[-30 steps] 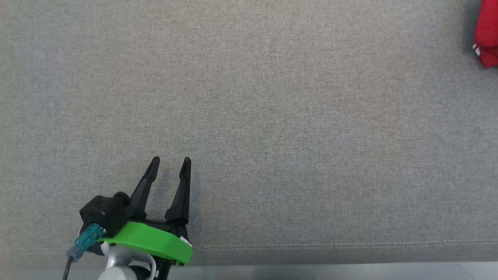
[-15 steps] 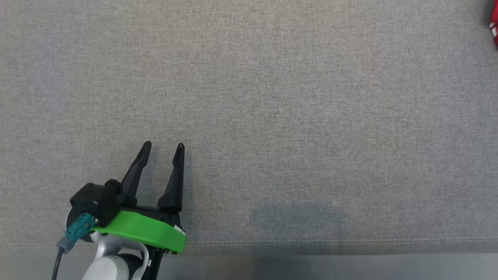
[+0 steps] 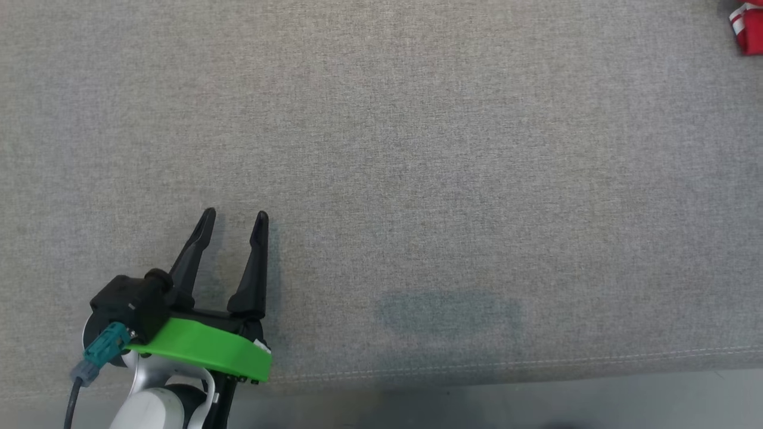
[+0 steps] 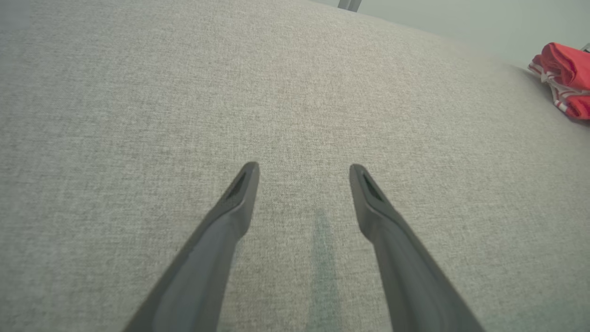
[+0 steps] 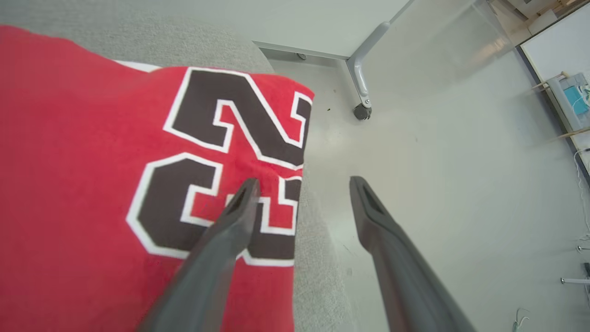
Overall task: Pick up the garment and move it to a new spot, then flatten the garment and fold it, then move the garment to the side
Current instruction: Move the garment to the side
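The garment [image 5: 92,184] lies folded at the bench's [image 3: 417,179] far right, left gripper [image 3: 234,213] and right gripper [image 5: 304,180] jaws open and empty, so the task seems done.

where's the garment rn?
The red garment lies at the far right end of the grey surface, in the head view's top right corner, far from the left gripper. In the right wrist view it is partly under the open right gripper.

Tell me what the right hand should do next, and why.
Probably lift the right hand clear of the jersey: it is open, gripping nothing, and the jersey already lies at the edge of the table.
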